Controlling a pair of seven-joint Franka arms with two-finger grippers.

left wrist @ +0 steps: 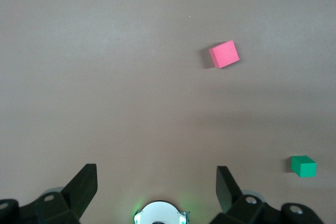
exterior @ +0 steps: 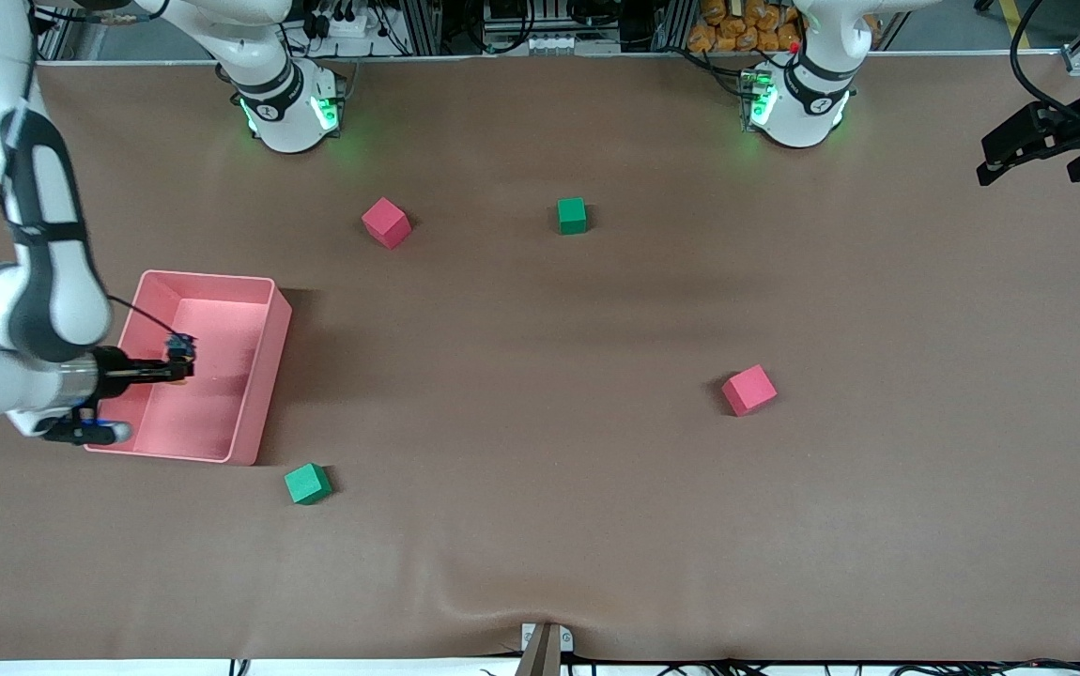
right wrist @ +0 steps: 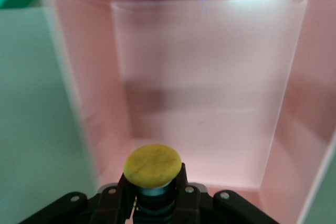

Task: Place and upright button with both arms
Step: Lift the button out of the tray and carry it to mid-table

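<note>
Front view: button (right wrist: 152, 165) over pink bin (exterior: 263, 376) (cubes apart)

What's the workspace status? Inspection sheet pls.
Surface: brown table cover, rippled at the camera edge.
Job's things: button held over the pink bin.
Clutter: two red cubes, two green cubes.
Grippers: right gripper shut on button; left gripper open, waiting over the table at the left arm's end.
Cables: a thin cable runs to the right gripper.
Surroundings: racks and equipment along the base edge.
</note>
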